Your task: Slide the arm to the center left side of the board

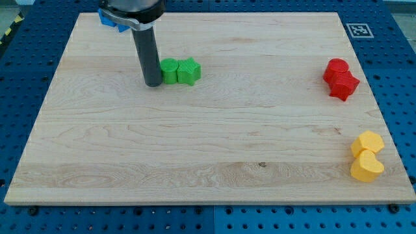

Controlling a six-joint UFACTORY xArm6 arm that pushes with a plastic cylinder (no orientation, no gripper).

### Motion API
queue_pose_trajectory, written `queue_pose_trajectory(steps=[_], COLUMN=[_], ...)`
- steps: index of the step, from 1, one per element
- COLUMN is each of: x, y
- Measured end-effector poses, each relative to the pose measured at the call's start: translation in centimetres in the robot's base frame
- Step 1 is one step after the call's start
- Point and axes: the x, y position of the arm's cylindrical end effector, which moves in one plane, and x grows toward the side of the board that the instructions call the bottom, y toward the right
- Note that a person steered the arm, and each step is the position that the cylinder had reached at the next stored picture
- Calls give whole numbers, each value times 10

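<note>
My dark rod comes down from the view's top, and my tip (153,84) rests on the wooden board (195,149) in its upper left part. Right of the tip, touching or nearly touching the rod, sits a green cylinder (169,71), with a green star-like block (189,71) against its right side. A blue block (110,19) shows at the board's top edge, partly hidden behind the arm.
Two red blocks (337,68) (344,84) sit together near the view's right edge. Two yellow blocks (368,142) (367,166) sit together at the lower right. A black-and-white marker tag (358,29) is at the board's top right corner.
</note>
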Motion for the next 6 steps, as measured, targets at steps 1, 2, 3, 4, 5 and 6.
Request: queue_pose_trajectory(steps=[1, 2, 3, 4, 5, 6], x=[2, 25, 42, 42, 47, 56], y=[-3, -12, -12, -12, -6, -44])
